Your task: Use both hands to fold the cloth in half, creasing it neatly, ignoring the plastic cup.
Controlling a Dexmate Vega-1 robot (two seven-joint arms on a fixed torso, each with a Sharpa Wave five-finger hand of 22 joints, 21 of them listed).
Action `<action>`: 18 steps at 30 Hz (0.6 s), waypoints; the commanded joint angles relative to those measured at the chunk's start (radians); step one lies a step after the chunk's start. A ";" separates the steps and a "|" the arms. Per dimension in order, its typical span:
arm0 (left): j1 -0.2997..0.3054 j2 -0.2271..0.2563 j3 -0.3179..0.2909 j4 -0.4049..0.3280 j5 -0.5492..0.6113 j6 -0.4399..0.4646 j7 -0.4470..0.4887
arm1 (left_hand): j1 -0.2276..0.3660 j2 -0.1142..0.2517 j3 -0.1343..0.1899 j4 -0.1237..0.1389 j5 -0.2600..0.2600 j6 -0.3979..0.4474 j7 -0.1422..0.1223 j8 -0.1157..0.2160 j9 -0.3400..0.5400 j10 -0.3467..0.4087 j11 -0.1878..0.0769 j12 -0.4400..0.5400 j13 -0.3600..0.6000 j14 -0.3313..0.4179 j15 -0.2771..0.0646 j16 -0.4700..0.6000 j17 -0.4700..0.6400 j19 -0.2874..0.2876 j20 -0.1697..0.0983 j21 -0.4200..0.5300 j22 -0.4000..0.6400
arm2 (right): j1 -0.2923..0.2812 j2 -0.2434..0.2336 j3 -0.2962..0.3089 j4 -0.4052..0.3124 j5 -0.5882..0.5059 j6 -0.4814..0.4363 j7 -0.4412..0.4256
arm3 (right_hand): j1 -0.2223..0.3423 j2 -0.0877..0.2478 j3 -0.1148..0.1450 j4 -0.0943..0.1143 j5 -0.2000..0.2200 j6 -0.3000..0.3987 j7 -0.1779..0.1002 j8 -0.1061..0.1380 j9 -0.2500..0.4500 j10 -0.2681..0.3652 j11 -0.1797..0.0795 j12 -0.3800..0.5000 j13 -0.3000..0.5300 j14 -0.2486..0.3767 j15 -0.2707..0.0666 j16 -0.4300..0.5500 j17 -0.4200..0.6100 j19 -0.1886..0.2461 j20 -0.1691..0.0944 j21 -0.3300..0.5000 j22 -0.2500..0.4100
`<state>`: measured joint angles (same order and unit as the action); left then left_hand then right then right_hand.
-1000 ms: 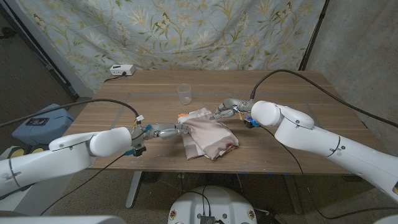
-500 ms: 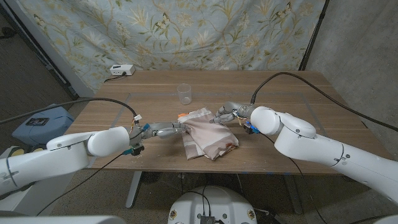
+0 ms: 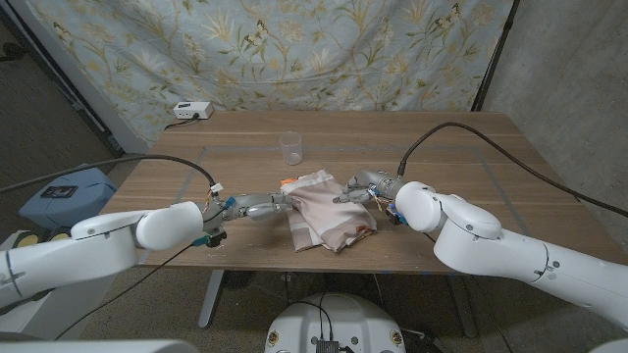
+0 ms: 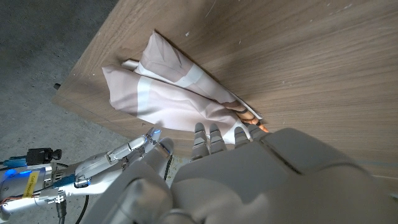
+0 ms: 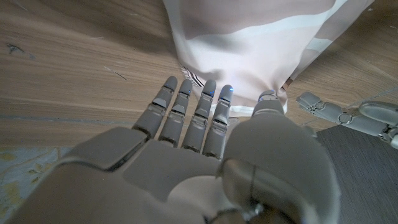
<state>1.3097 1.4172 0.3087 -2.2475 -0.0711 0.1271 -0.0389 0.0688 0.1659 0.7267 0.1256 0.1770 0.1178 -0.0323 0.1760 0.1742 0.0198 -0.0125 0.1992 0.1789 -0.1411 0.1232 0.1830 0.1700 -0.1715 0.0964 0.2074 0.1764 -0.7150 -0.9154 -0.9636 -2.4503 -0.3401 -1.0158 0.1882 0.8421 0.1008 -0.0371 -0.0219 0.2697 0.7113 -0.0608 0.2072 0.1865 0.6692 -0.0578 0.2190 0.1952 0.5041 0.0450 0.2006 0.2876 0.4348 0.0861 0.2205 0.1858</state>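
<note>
Pale pink cloth [image 3: 329,214] with white bands lies bunched and already doubled over near the middle of the wooden table [image 3: 471,147], toward the robot's side, its lower corner close to the near edge. The clear plastic cup [image 3: 290,147] stands well behind it and apart, out of the way. From where I stand the fold itself looks done but untidy, so I judge the step in hand to be the flattening and creasing. The left hand [image 3: 263,205] reaches in from the side with its fingers [image 4: 208,138] stretched out straight and close together, tips at the cloth's left edge; the left wrist view shows them just meeting the fabric rather than pinching it, and I see nothing held. The right hand [image 3: 361,185] sits at the cloth's far right corner, its fingers [image 5: 186,109] likewise extended and fairly flat, tips at the hem; the thumb lies close to the fabric, and whether it nips any cloth I cannot tell for sure, though it looks like pressing rather than holding. The next move, I'd say, calls for both hands to press down and sweep across the top layer, squaring the skewed edges, and taking care not to drag the whole bundle off the near edge.
</note>
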 commanded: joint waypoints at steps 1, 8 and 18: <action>0.068 0.079 -0.044 -0.022 -0.029 0.006 0.077 | 0.009 0.001 0.000 -0.002 0.002 -0.001 -0.001 0.005 0.004 0.007 0.003 0.001 0.004 0.005 0.001 -0.002 0.003 -0.026 0.003 -0.001 0.002 | -0.040 -0.010 -0.044 -0.015 -0.026 -0.026 -0.052 | -0.007 0.005 -0.007 0.006 -0.002 0.007 0.000 0.002 0.000 0.000 0.006 -0.003 0.002 -0.001 0.006 0.008 0.000 0.001 0.004 -0.002 0.001; 0.064 0.092 -0.040 -0.029 -0.028 -0.001 0.092 | 0.009 0.000 0.000 -0.002 0.002 -0.001 -0.003 0.005 0.004 0.008 0.003 0.001 0.004 0.007 0.001 -0.001 0.002 -0.025 0.003 0.000 0.002 | -0.054 0.004 -0.048 0.002 -0.031 -0.029 -0.076 | -0.010 0.006 -0.008 0.007 -0.003 0.006 -0.001 0.000 0.000 0.001 0.004 -0.004 0.002 -0.001 0.006 0.009 -0.002 0.000 0.003 -0.002 0.001; 0.067 0.117 -0.036 -0.029 -0.049 -0.003 0.130 | 0.010 0.000 0.000 -0.001 0.002 0.000 -0.002 0.006 0.004 0.007 0.004 0.000 0.004 0.009 0.001 -0.001 0.003 -0.024 0.004 -0.001 0.002 | -0.065 0.024 -0.062 0.031 -0.025 -0.030 -0.096 | -0.009 0.010 -0.006 0.006 -0.004 0.007 -0.001 -0.002 0.000 0.003 0.006 -0.008 0.002 -0.004 0.008 0.009 -0.006 -0.002 0.003 -0.003 0.001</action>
<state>1.3677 1.5020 0.2737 -2.2724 -0.0998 0.1279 0.0507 0.0688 0.1659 0.7267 0.1256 0.1770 0.1178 -0.0323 0.1761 0.1742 0.0197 -0.0126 0.1992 0.1790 -0.1375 0.1268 0.1830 0.1698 -0.1715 0.0964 0.2074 0.1764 -0.7624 -0.9091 -1.0125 -2.4460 -0.3676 -1.0454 0.1208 0.8370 0.1058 -0.0413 -0.0177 0.2658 0.7111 -0.0607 0.2072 0.1865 0.6654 -0.0540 0.2143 0.1953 0.4988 0.0503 0.2006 0.2830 0.4332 0.0876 0.2206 0.1858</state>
